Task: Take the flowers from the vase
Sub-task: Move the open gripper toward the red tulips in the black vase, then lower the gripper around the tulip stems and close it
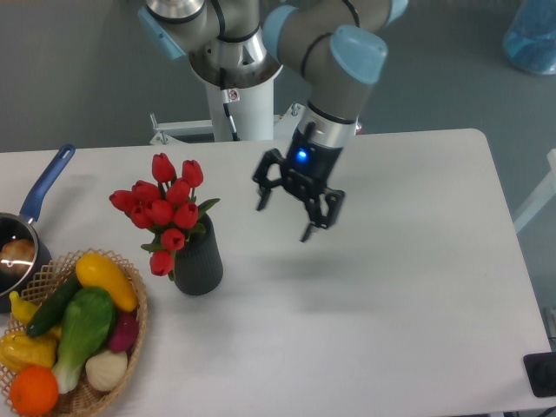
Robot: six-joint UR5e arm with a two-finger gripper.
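A bunch of red tulip flowers [165, 207] with green leaves stands in the dark ribbed vase [199, 261] at the left of the white table. My gripper [284, 217] hangs open above the table, to the right of the flowers and about level with them, a clear gap away. Nothing is between its fingers, which point down toward the table.
A wicker basket [134, 328] of toy vegetables and fruit sits at the front left corner, close beside the vase. A blue-handled saucepan [35, 201] lies at the left edge. The robot base column [241, 87] stands behind the table.
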